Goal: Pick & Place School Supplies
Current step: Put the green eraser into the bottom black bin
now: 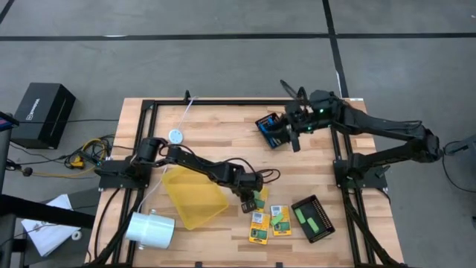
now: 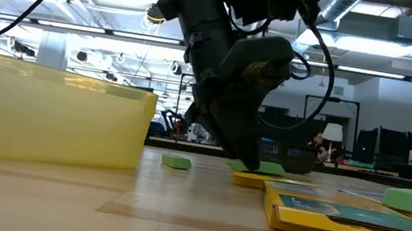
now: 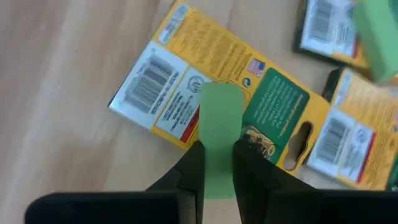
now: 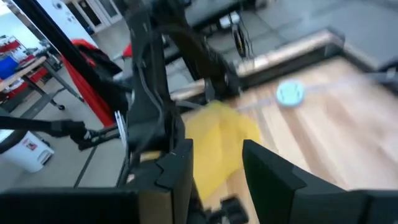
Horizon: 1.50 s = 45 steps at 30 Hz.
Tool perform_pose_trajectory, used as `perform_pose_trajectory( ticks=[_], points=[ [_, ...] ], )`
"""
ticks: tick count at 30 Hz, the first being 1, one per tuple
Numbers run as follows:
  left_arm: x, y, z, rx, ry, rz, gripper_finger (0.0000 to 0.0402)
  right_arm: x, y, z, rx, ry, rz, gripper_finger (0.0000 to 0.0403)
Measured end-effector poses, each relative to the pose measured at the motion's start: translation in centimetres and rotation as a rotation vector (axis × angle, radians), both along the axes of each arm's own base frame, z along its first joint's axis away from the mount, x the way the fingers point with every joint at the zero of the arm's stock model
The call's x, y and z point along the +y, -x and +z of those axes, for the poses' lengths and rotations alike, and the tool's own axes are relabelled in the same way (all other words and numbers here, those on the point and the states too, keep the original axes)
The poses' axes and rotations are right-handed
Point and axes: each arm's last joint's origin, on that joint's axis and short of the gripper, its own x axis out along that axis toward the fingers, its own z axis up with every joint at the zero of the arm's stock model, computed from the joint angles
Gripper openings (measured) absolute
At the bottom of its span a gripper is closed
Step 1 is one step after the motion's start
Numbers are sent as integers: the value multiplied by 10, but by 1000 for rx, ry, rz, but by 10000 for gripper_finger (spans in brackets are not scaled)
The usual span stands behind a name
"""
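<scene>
Lower centre of the high view: your left tool is closed on a green stick, held over a yellow crayon box on the table. Two more boxes lie just below it in that view. Yellow tray sits left. Upper right: your right tool is above a black mesh tray; its fingers are part open w/ nothing seen between them.

Yellow tray lies on the wooden table; white cylinder beside it; black box on floor.
</scene>
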Motion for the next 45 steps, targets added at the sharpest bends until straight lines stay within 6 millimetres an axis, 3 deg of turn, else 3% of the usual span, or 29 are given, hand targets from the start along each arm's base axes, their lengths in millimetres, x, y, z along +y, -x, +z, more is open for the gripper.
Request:
perform_pose_trajectory(
  ticks=[12, 18, 24, 29, 34, 45],
  points=[
    [8, -5, 12, -66, -19, 28, 42, -21, 15, 59, -167, 161, -87, 107],
    [6, -25, 51, -220, -47, -28, 42, -32, 24, 71, -166, 190, -142, 108],
    [19, -41, 85, -362, -73, -26, 42, -38, 35, 86, -151, 216, -162, 108],
    [28, -46, 90, -426, -45, -27, 40, -37, 45, 105, -172, 246, -170, 108],
    [20, -54, 91, -517, 2, -68, 40, -35, 51, 116, -190, 255, -177, 109],
    [-2, -80, 80, -561, 91, -186, 40, -34, 51, 114, -157, 229, -173, 109]
  ],
)
